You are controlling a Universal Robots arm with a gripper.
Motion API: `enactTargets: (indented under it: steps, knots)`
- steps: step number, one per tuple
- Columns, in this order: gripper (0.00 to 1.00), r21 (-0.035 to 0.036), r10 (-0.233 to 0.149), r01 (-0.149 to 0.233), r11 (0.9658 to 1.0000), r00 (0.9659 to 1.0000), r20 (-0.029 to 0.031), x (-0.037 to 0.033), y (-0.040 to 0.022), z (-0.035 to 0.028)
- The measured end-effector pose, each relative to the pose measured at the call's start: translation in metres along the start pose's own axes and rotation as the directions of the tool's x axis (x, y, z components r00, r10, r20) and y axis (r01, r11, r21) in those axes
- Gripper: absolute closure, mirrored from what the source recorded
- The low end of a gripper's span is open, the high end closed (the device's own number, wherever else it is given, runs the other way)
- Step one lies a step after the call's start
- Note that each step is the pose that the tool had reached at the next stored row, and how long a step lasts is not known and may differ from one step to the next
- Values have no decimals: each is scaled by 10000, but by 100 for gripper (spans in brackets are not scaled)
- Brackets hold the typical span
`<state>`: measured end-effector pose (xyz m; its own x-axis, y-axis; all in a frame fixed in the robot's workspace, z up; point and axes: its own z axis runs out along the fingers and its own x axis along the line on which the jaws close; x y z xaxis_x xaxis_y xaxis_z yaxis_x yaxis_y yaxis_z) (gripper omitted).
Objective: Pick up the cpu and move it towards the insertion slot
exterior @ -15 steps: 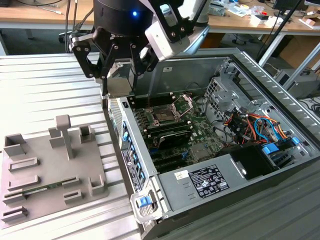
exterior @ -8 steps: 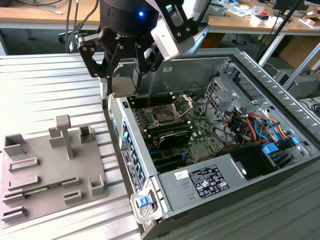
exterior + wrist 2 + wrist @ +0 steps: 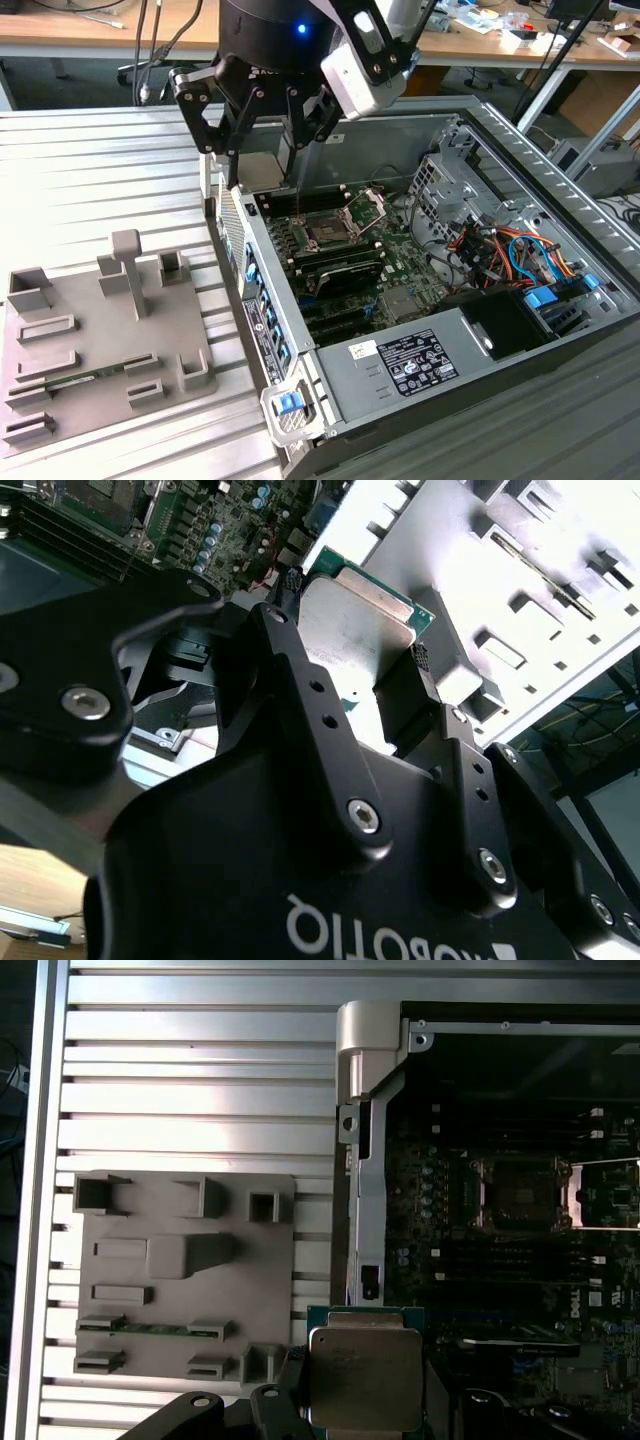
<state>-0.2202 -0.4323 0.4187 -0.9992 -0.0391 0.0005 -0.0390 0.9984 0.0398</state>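
You have one robot arm (image 3: 300, 30) reaching in from the top of the exterior view, with its one black two-fingered gripper (image 3: 258, 160) pointing down. The two fingers (image 3: 300, 680) are clamped on opposite edges of one cpu (image 3: 365, 620), a small flat square chip with a silvery metal top and a green rim. It is held level and clear of every surface (both wrist views show the pinch plainly).

Directly beneath the chip in the first wrist view is the side wall of one open grey metal computer case (image 3: 545, 160). The cpu (image 3: 365, 1375) therefore hangs over the case's edge, between tray and board.

Further inside, on the green circuit board (image 3: 395, 255), is one insertion slot (image 3: 327, 232), a square socket with a dark centre. Its shiny metal frame (image 3: 365, 208) stands hinged open. The cpu is near the socket but not above it.

At the exterior view's left, one grey plastic tray (image 3: 95, 310) with raised blocks rests on the ribbed aluminium table (image 3: 100, 170). One long thin green memory stick (image 3: 100, 375) lies in it.

Farthest off is a wooden desk (image 3: 60, 30).
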Motion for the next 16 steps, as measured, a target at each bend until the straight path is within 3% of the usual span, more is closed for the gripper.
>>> enactTargets:
  steps: [16]
  knots:
    - [45,-1,0,0,10000,10000,0,-219,-9,0]
